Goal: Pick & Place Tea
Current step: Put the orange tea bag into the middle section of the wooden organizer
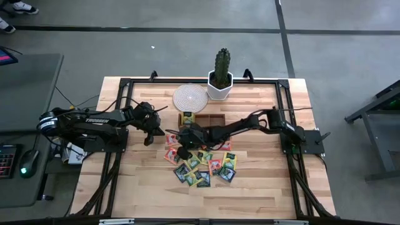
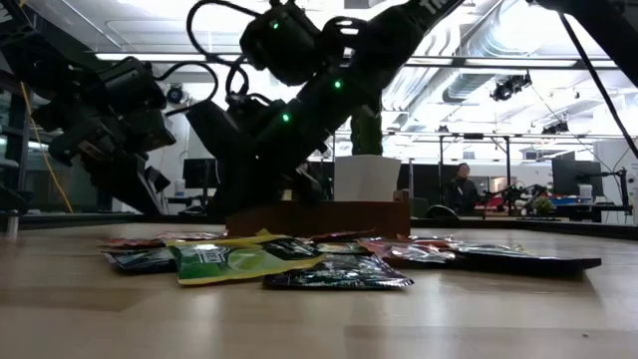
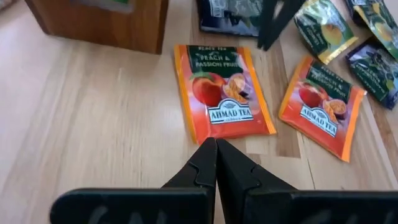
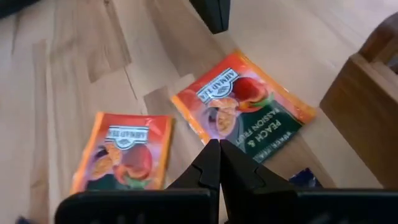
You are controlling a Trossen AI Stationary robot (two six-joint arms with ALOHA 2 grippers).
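Several tea packets (image 1: 204,167) lie flat in a loose heap on the wooden table, in front of the brown tray (image 1: 203,119). Two orange peach packets (image 3: 225,93) (image 3: 320,106) lie at the heap's left side. My left gripper (image 3: 216,144) is shut and hangs just left of the nearer orange packet. My right gripper (image 4: 219,146) is shut too. It slants down from the right, with its tips at the printed end of that same packet (image 4: 245,106). Nothing sits between either pair of fingers. My right gripper's shut fingertips (image 4: 211,155) stand over the edge of the orange packet at its printed end (image 4: 249,140), slanting down from the table's right. Whether they touch the packet, I cannot tell. The packet lies flat on the table.
A cactus in a white pot (image 1: 220,81) and a round woven mat (image 1: 189,97) stand at the far side behind the tray. Black frame rails (image 1: 284,119) run along the table's edges. Bare wood lies toward the near edge (image 1: 200,200).
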